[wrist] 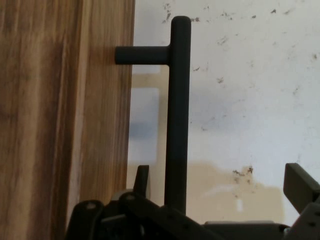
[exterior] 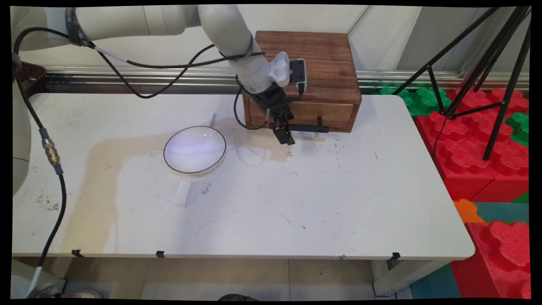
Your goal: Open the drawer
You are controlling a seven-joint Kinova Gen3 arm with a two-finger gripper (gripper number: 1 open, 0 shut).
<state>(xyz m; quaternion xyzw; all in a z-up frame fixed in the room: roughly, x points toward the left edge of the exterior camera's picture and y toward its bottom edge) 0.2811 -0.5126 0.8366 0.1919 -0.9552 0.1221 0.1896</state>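
The main view looks down from above the table's (exterior: 296, 203) near side toward the wall, while the hand view sits close against the drawer handle (wrist: 177, 115), which both views share.

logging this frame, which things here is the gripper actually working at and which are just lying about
At the gripper:
- gripper, open, one finger either side of the bar
- black drawer handle
- wooden drawer box, drawer looks closed

Lying about:
- white plate with dark rim
- small white block in front of the plate
- white table, stained and scuffed
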